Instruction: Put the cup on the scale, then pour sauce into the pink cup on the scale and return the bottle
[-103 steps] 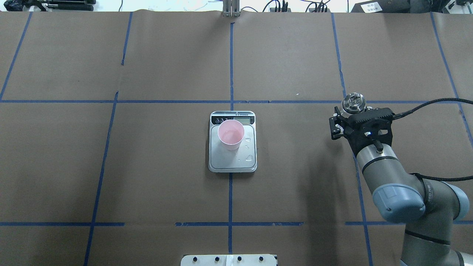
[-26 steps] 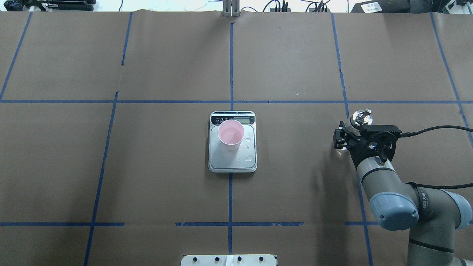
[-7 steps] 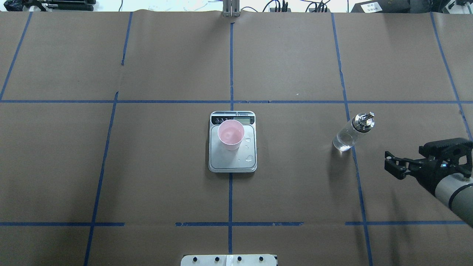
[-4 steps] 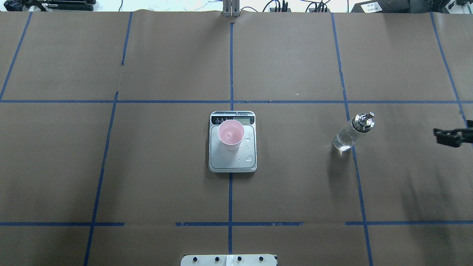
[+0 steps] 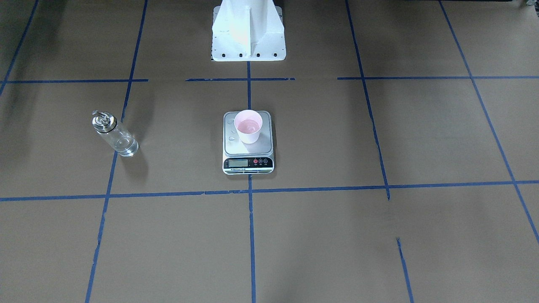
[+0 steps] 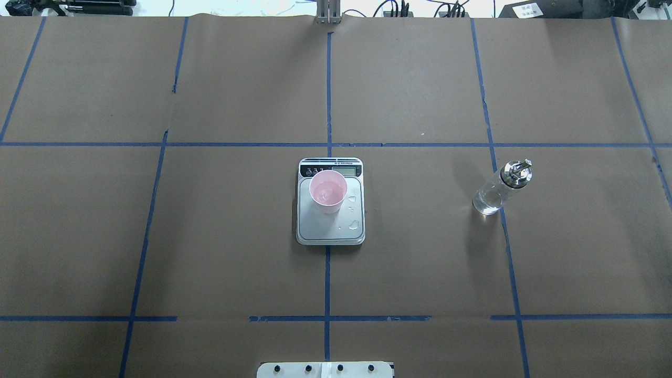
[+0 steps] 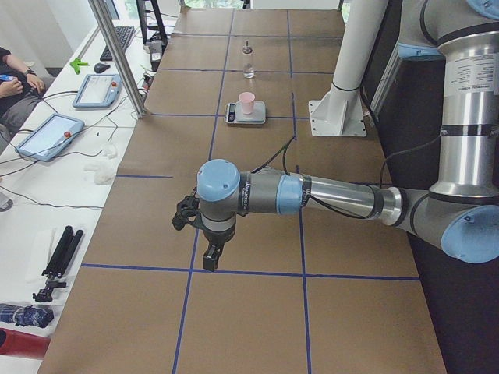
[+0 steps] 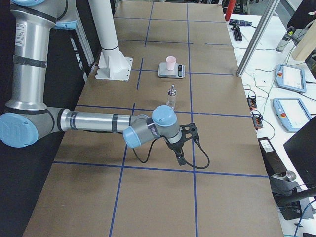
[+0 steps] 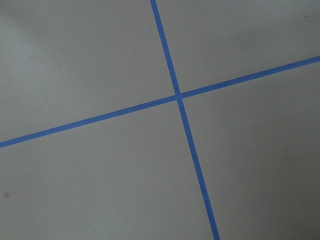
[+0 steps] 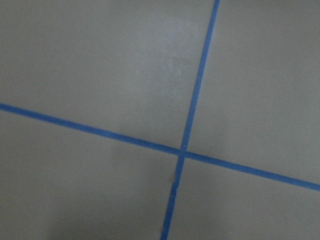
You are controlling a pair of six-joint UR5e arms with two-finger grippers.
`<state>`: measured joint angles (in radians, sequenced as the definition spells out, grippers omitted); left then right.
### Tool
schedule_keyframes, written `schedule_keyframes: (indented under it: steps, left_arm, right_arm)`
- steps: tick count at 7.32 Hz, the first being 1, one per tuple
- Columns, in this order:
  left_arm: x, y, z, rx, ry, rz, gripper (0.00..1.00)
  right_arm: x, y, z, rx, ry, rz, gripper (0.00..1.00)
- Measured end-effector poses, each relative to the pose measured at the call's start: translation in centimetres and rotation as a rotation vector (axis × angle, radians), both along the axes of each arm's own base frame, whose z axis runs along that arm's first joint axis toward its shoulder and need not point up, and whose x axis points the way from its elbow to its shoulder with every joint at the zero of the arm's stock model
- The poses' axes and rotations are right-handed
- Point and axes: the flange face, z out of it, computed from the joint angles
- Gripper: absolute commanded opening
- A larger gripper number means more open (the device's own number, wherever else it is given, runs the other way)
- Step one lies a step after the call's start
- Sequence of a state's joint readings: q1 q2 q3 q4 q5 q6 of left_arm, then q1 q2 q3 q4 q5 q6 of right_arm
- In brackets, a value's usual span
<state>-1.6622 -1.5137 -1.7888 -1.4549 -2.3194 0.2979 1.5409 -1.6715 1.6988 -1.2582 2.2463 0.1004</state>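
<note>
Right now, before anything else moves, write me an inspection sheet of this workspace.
Surface: brown paper-covered table with blue tape lines.
Job's things: cup upright on the scale, liquid inside; bottle upright on the table at the robot's right, apart from the scale, ungripped.
Clutter: droplets on the scale's platform beside the cup.
Grippers: left gripper and right gripper hang over bare table, far from the job's things; open or shut cannot be told.
Cables: black cable loops below the right wrist.
Surroundings: tablet on a side bench; a person's arm at the same bench.
</note>
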Motion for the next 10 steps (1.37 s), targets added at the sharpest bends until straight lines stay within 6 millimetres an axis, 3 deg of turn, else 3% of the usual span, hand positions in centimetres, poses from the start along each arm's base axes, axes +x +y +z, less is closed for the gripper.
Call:
schedule_keyframes:
  steps: [2, 6, 10]
  left_arm:
    - [0.0, 0.2, 0.2, -0.003, 0.0, 0.002, 1.0]
    - [0.0, 0.3, 0.4, -0.005, -0.001, 0.003, 1.0]
    - [0.0, 0.3, 1.2, -0.026, -0.009, -0.002, 1.0]
  right_arm:
    - [2.8, -1.4, -0.1, -0.192, -0.006, -0.004, 1.0]
    - [3.1, 1.0, 2.8, -0.29, -0.012, -0.015, 1.0]
    - [3.0, 1.3, 3.3, -0.306, -0.032, -0.011, 1.0]
